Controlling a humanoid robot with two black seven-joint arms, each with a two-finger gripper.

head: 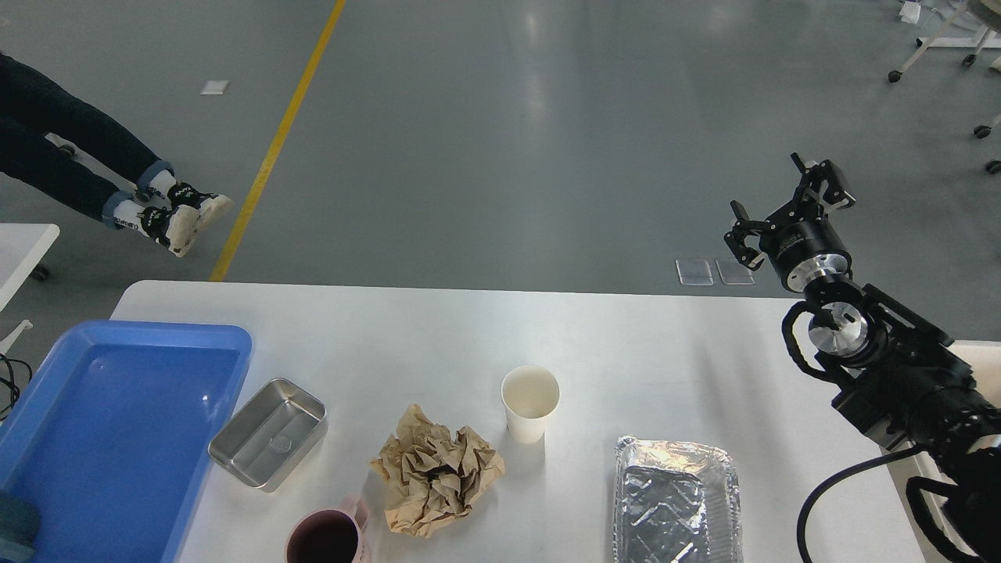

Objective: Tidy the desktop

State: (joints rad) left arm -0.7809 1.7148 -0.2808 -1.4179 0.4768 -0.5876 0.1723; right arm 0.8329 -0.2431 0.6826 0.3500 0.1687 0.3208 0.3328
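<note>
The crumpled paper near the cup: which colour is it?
The crumpled paper is light brown, like kraft paper. The head view, the only one, shows it clearly beside the white cup.

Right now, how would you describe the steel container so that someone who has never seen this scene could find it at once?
Start at the white desktop and go to the blue tray on its left end. Just off that tray's right rim sits a small rectangular steel container, empty and open. Its smooth, rigid walls set it apart from the crinkled foil tray farther right.
</note>
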